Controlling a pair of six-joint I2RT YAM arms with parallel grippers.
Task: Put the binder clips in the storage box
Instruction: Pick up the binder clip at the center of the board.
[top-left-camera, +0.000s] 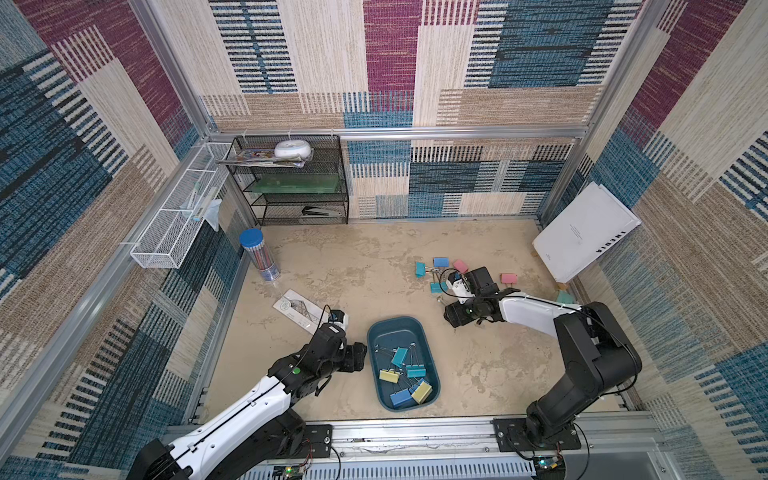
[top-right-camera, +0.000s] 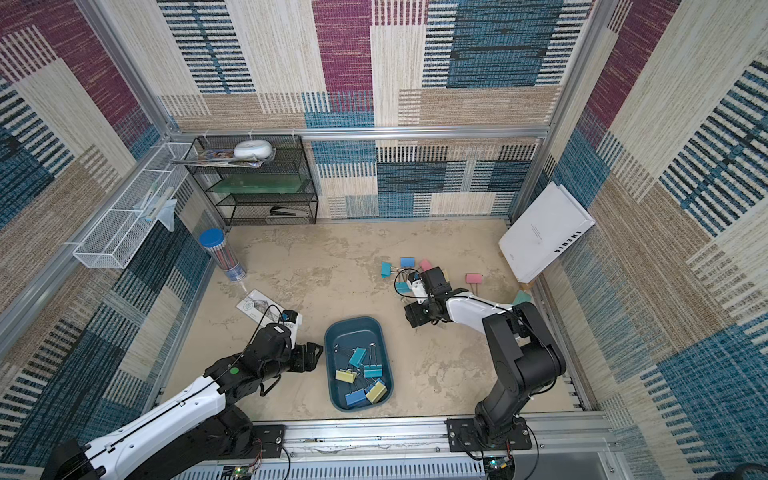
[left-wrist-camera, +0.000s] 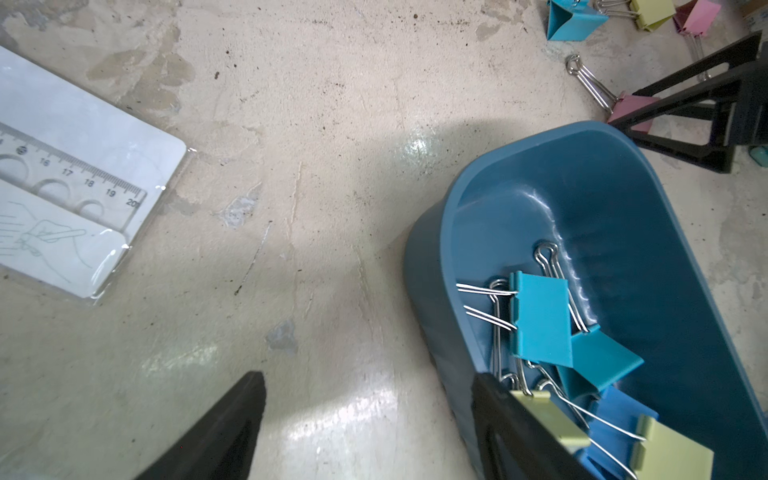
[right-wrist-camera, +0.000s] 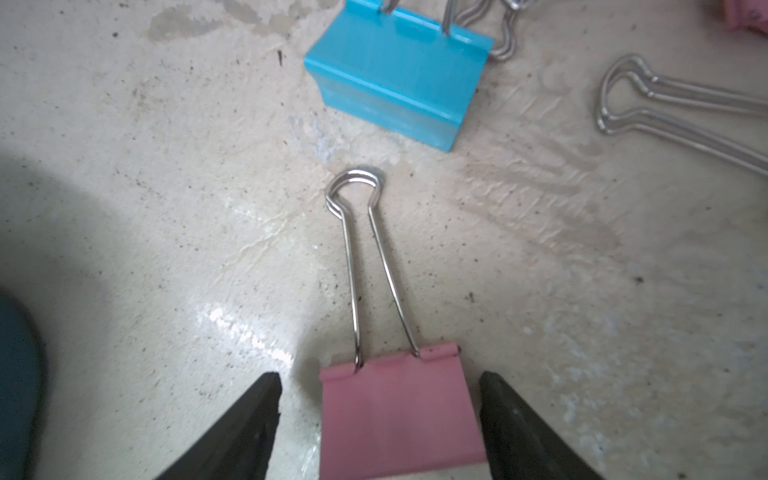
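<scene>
Roughly halfway | storage box (top-left-camera: 395, 334): about six binder clips (top-left-camera: 400, 356) | loose around right jaws: perhaps seven | right jaws spread astride pink clip (right-wrist-camera: 399, 411), not touching | left jaws spread, empty

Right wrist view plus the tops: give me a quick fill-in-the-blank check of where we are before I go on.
1. The right gripper, jaws open, straddles a ____ binder clip.
2. The clips in the storage box are teal, blue and ____.
3. The left gripper, beside the box, is open and holds ____.
4. The packaged ruler lies on the ____ arm's side of the box.
Missing words: pink; yellow; nothing; left.
</scene>
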